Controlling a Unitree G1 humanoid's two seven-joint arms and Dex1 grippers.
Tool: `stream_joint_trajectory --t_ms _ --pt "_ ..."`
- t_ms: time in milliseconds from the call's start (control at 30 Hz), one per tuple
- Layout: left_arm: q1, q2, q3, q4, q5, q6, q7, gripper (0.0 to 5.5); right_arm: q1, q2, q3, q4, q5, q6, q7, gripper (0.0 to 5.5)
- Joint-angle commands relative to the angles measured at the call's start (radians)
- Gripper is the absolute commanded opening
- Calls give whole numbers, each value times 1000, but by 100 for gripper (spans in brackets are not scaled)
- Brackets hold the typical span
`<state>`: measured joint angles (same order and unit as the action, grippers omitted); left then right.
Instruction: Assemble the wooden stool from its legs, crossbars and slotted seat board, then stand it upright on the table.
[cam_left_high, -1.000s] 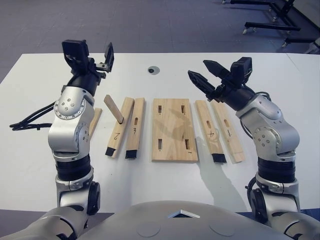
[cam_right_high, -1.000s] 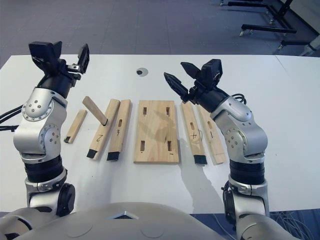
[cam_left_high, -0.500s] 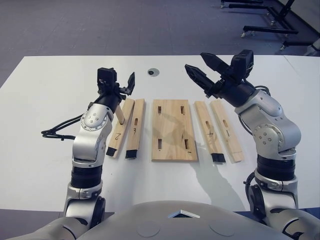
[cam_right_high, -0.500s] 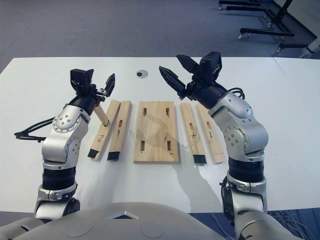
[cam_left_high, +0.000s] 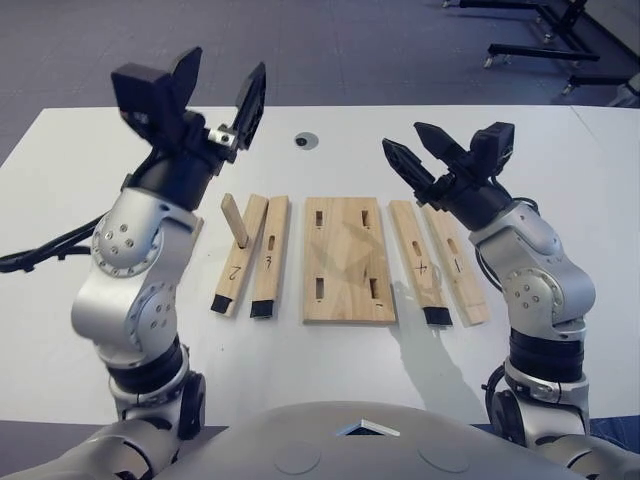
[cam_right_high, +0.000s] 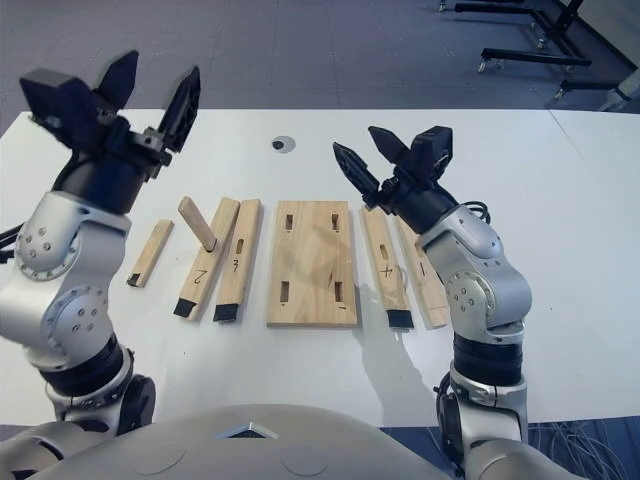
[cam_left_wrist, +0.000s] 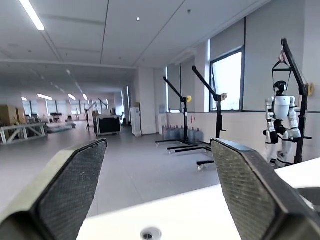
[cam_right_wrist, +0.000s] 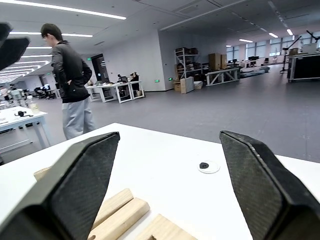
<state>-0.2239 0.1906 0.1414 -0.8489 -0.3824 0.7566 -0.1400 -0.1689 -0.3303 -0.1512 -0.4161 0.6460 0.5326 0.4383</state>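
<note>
white table (cam_left_high: 90, 180) holds the slotted seat board (cam_left_high: 348, 260) flat between numbered legs (cam_left_high: 270, 250). left claw (cam_left_high: 222, 75) and right claw (cam_left_high: 405, 140) hover above, both spread wide, empty. legs look light, stiff; likely best pinched mid-length.

Handwritten digits stand on four wooden legs. Left of the seat board (cam_left_high: 348, 262), the far-left leg (cam_left_high: 236, 262) reads "2" and the left inner leg (cam_left_high: 270, 255) "3". The right inner leg (cam_left_high: 418, 258) reads "4", or perhaps a plus sign. The far-right leg (cam_left_high: 455, 262) reads "1".
</note>
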Motion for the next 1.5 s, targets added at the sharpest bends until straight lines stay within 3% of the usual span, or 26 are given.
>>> stream_joint_trajectory --t_ms 33,167,333,400,600,867,1167,1500 --pt "322 76 29 -38 -106 -26 -178 379 106 56 -17 -39 -1 -28 -58 368" --pt "603 109 41 -67 -131 -111 -283 379 187 106 4 -76 -16 -56 -98 368" --pt "755 113 110 -34 -41 -185 -232 379 261 151 47 -103 -42 -88 -132 368" --pt "782 139 105 20 11 -107 -177 379 267 156 59 -109 -44 -90 -135 368" --pt "711 155 47 114 39 -10 -130 379 232 158 105 -105 -45 -74 -134 368" --pt "614 178 30 56 16 110 -104 379 243 157 136 -118 -49 -71 -145 368" --pt "668 223 -52 24 50 213 -82 379 244 112 136 -137 -39 -42 -137 368" --pt "719 151 -54 140 56 202 -51 379 206 76 103 -150 -1 0 -134 368"
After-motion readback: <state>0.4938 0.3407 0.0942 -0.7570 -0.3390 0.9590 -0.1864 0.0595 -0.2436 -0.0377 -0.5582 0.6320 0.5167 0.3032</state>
